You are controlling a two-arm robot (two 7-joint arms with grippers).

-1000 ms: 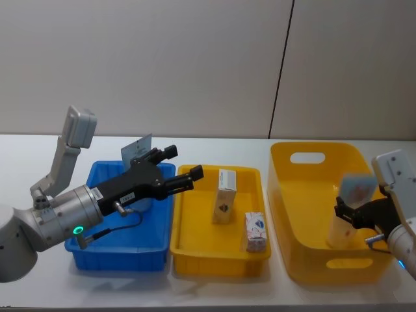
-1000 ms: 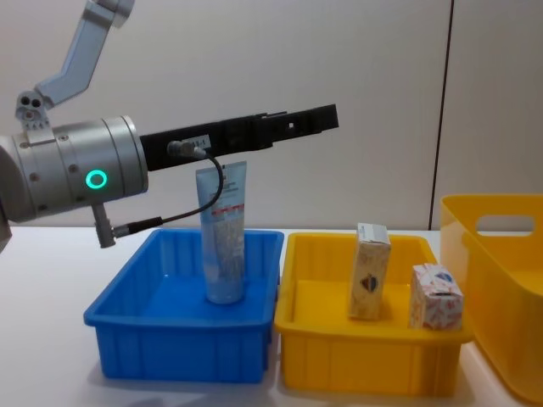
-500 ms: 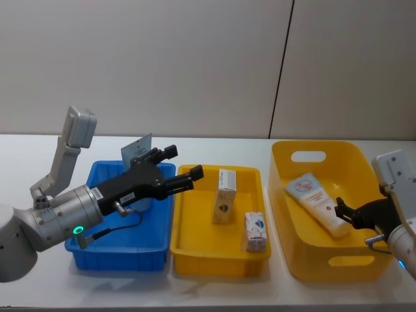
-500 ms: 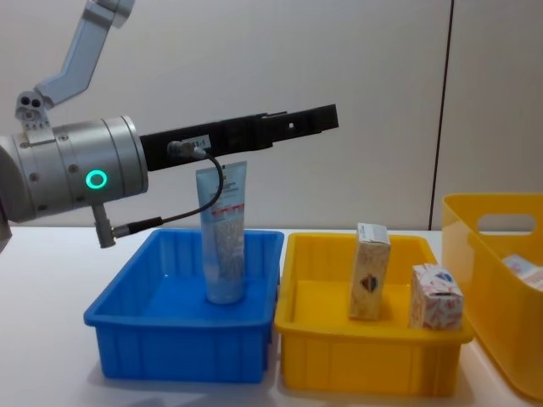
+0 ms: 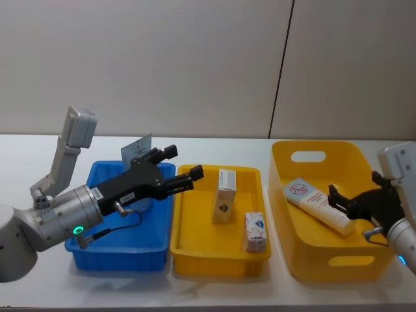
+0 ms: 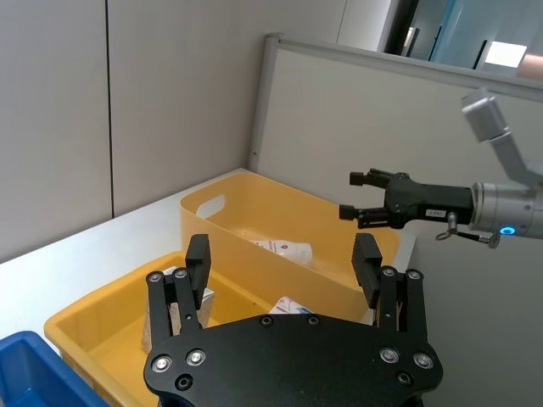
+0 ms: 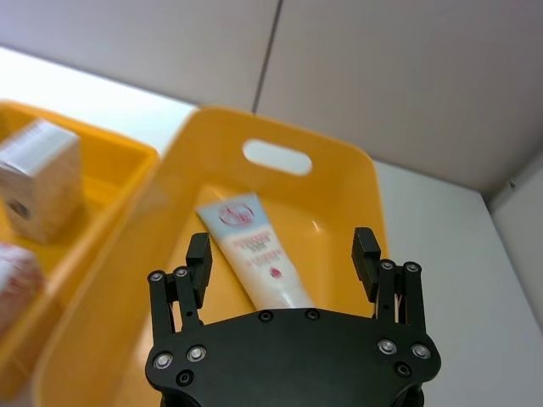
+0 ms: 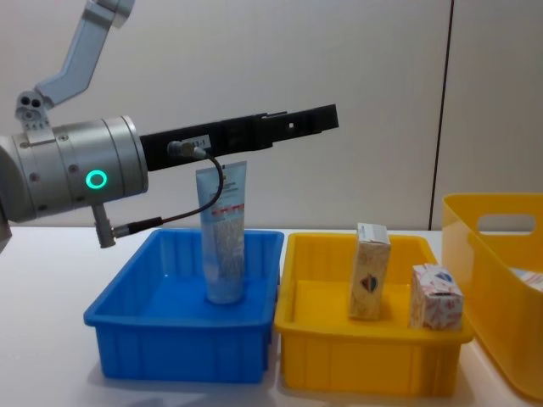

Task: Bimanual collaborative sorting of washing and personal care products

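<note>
A pale-blue tube (image 8: 224, 233) stands upright in the blue tray (image 8: 136, 339); its top (image 5: 136, 151) peeks out behind my left arm. Two small printed boxes (image 5: 225, 195) (image 5: 256, 231) stand in the shallow yellow tray (image 5: 195, 253). A white tube with red markings (image 5: 318, 203) (image 7: 253, 250) lies flat in the deep yellow basket (image 5: 286, 247). My left gripper (image 5: 183, 162) (image 6: 282, 254) hovers open and empty over the seam between the two trays. My right gripper (image 5: 355, 185) (image 7: 282, 242) is open and empty just above the basket's right side, clear of the lying tube.
The three containers stand side by side on a white table (image 5: 26, 156), in front of a grey wall. In the left wrist view, the right gripper (image 6: 361, 195) shows beyond the basket (image 6: 212, 216).
One second ago my right gripper was open beside the white tube, which stood upright in the basket. The tube fell flat, and the gripper rose a little. The left arm stayed still.
</note>
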